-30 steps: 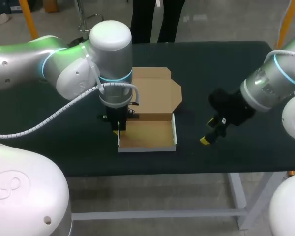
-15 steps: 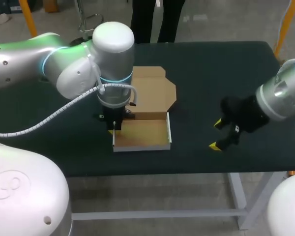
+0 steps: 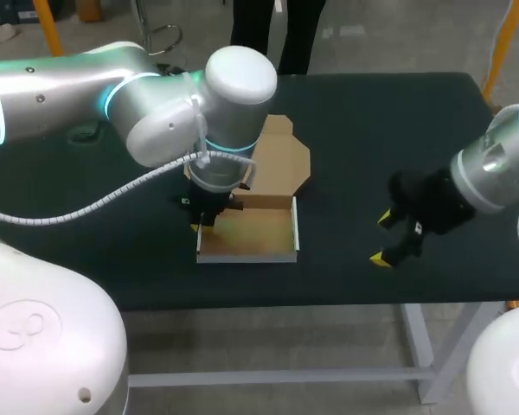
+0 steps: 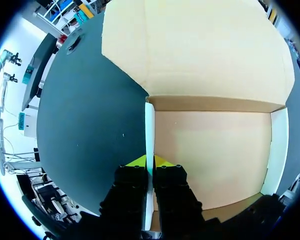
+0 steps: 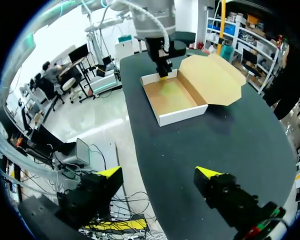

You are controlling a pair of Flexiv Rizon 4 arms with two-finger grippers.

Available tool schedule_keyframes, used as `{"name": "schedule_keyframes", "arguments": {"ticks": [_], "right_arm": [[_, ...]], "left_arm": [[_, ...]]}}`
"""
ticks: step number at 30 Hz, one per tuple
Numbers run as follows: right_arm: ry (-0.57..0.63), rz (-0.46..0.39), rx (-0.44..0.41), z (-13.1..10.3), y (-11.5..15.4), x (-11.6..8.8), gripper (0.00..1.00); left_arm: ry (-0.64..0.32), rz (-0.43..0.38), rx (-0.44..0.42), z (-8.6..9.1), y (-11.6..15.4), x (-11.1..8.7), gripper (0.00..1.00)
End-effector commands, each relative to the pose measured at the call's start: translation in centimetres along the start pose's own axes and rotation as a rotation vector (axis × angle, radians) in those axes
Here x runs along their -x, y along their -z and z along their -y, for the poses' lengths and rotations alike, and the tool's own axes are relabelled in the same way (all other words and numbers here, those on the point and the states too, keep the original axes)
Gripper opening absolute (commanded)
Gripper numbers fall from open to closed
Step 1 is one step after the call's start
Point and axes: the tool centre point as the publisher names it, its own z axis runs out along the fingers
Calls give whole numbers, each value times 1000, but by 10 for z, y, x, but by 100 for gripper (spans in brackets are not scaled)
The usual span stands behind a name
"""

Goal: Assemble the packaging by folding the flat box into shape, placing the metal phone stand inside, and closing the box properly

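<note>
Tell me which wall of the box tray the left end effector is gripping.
The left side wall, the white one pinched between the left end effector's fingers. The right side wall and the front wall stand free.

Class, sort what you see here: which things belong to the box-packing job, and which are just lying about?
Job: box, lid open; left gripper, pinching the box's side wall; right gripper, open, apart from the box.
Other: the table beneath.

The left tool [image 4: 149,162] clasps the left wall of the box [image 3: 251,239], right tool [image 3: 382,238] rightward.
</note>
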Motion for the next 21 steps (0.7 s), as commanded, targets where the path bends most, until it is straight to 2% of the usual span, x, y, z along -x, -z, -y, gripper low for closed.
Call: {"name": "schedule_keyframes", "arguments": {"ticks": [1,6,13,16,21], "right_arm": [[1,2,-1,0,0,-4,100],[-3,-7,-6,0,-3,0,100],[-3,-9,-12,0,-3,0,100],[-3,-9,-13,0,-4,0,100],[-8,-10,-16,-1,-4,0,100]], "left_arm": [[12,108,-7,2,-3,-2,0],[26,143,-16,2,-9,-1,0],[22,154,-23,1,-14,-2,0],[22,117,-20,1,-14,0,0],[46,2,-5,0,-9,2,0]]}}
